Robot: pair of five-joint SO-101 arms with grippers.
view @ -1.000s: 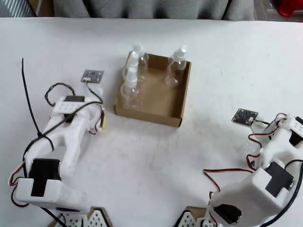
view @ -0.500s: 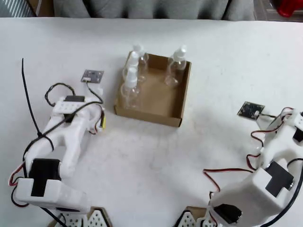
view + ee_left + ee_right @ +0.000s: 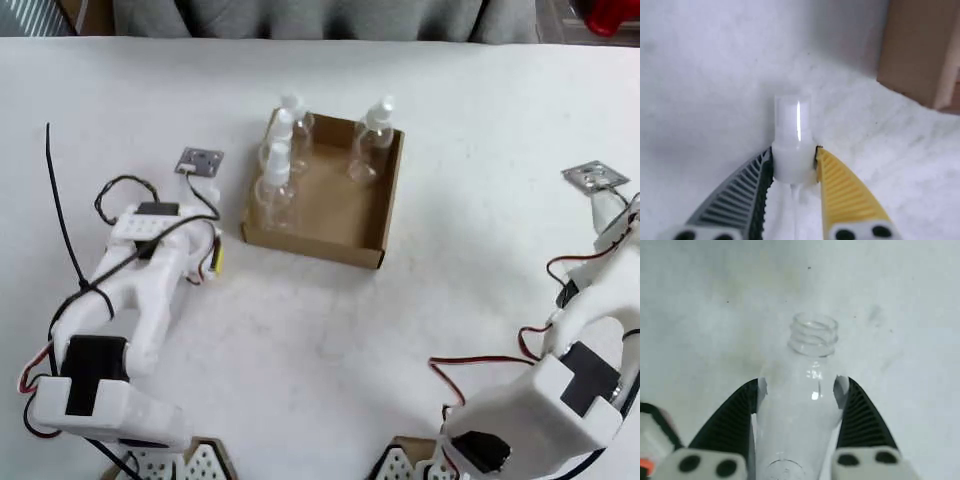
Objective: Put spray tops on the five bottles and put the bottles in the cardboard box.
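Note:
A cardboard box (image 3: 372,215) stands mid-table. Several clear bottles with white spray tops stand upright in it: three along its left side (image 3: 274,180) and one in its back right corner (image 3: 372,135). My left arm (image 3: 150,270) rests left of the box. Its gripper (image 3: 792,156) is shut on a white spray top (image 3: 792,132), held low over the table with the box's wall (image 3: 920,55) close by. My right arm (image 3: 590,300) is at the table's right edge. Its gripper (image 3: 800,386) is shut on a clear bottle (image 3: 812,337) whose threaded neck is bare.
White tabletop (image 3: 320,350) lies between the two arms and in front of the box. Red and black cables (image 3: 475,365) trail from the right arm's base. A grey seat back (image 3: 300,18) runs along the far table edge.
The right arm has swung toward the back right, carrying its wrist farther from the box. The left arm and the box with its bottles have kept still.

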